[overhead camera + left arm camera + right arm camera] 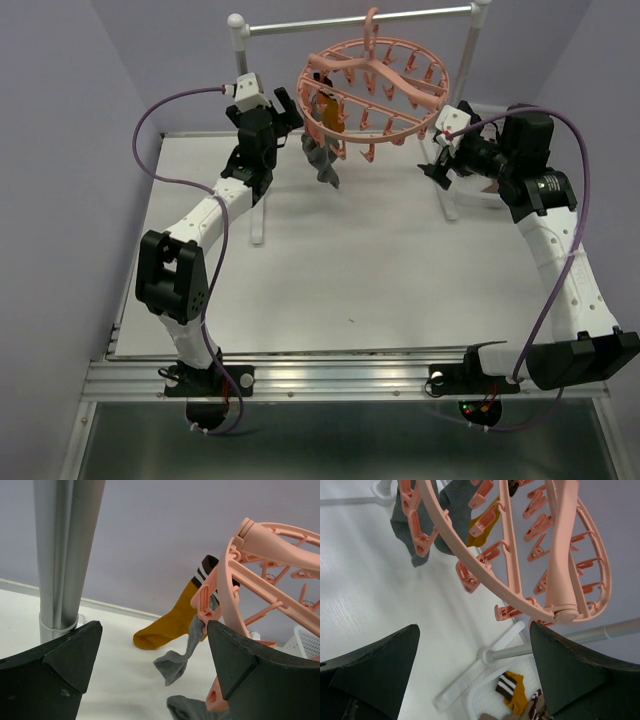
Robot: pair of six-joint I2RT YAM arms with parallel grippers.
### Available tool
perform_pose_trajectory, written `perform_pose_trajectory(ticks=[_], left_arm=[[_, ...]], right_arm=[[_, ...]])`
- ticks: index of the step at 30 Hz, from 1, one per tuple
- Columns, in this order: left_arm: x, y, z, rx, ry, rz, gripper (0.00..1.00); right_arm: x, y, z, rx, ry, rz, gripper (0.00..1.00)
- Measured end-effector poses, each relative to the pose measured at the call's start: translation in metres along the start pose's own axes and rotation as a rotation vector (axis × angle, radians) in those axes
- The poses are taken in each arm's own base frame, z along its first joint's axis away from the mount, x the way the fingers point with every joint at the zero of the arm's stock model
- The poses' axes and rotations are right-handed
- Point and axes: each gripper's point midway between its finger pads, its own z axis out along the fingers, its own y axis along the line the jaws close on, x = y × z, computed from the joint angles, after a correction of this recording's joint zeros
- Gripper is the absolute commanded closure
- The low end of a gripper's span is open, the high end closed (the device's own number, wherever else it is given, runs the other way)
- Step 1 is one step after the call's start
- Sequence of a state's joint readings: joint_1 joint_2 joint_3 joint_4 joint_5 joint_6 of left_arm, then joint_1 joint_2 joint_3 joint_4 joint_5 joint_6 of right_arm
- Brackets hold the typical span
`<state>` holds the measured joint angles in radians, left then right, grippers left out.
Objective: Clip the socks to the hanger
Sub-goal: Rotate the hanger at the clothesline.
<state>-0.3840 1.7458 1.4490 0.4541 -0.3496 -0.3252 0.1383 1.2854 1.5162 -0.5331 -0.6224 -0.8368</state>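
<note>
The salmon-pink round hanger (372, 95) hangs by its hook from the metal rail. An orange-mustard sock (330, 115) and a grey sock (322, 160) dangle from clips on its left side. My left gripper (290, 115) is open and empty, just left of those socks. In the left wrist view the gripper (155, 665) faces the mustard sock (170, 625), a clipped grey sock (182, 655) and the hanger ring (260, 580). My right gripper (437, 150) is open and empty at the ring's right side. In the right wrist view the gripper (475, 675) is below the hanger (520, 570).
The rail stand's left post (65, 555) is close beside my left finger. Its right post foot (485, 655) lies under my right gripper. A white mesh basket (485, 695) holds a mustard sock with striped cuff (515, 692) and another striped sock beside it.
</note>
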Motion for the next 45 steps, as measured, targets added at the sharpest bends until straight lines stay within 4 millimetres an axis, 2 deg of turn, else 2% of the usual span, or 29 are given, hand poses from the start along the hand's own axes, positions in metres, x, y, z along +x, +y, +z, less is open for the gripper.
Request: perform_pose_trajectory(ticks=[3, 8, 13, 16, 18, 22, 27, 32, 34, 37, 45], left_arm=[[0.0, 0.0, 0.0, -0.001, 0.001, -0.002, 0.01], [0.001, 0.001, 0.002, -0.001, 0.003, -0.003, 0.01], [0.0, 0.001, 0.003, 0.002, 0.003, -0.006, 0.01], [-0.002, -0.001, 0.004, 0.005, 0.0, -0.007, 0.01], [-0.003, -0.002, 0.006, 0.008, -0.002, -0.008, 0.01], [-0.004, -0.003, 0.008, 0.012, -0.005, -0.01, 0.01], [-0.005, -0.003, 0.015, 0.01, -0.01, -0.011, 0.01], [-0.002, -0.002, 0.017, 0.008, -0.006, -0.009, 0.01], [-0.002, -0.002, 0.017, 0.008, -0.006, -0.009, 0.01], [-0.003, -0.002, 0.017, 0.008, -0.007, -0.009, 0.01], [-0.002, -0.001, 0.017, 0.011, -0.005, 0.006, 0.01]], right_arm=[[-0.013, -0.002, -0.004, -0.036, -0.019, -0.07, 0.08], [-0.023, -0.001, -0.003, -0.092, -0.041, -0.14, 0.12], [-0.03, -0.024, 0.013, -0.106, -0.043, -0.185, 0.16], [-0.029, -0.038, 0.029, -0.12, -0.035, -0.201, 0.2], [-0.024, -0.04, 0.038, -0.139, -0.023, -0.196, 0.21], [-0.01, -0.035, 0.053, -0.197, 0.006, -0.191, 0.26], [0.005, -0.014, 0.063, -0.275, 0.06, -0.197, 0.27], [0.002, -0.001, 0.075, -0.303, 0.088, -0.237, 0.47], [0.002, 0.0, 0.08, -0.304, 0.1, -0.244, 0.52], [0.005, 0.002, 0.089, -0.312, 0.115, -0.25, 0.55], [0.01, -0.001, 0.091, -0.297, 0.15, -0.268, 0.68]])
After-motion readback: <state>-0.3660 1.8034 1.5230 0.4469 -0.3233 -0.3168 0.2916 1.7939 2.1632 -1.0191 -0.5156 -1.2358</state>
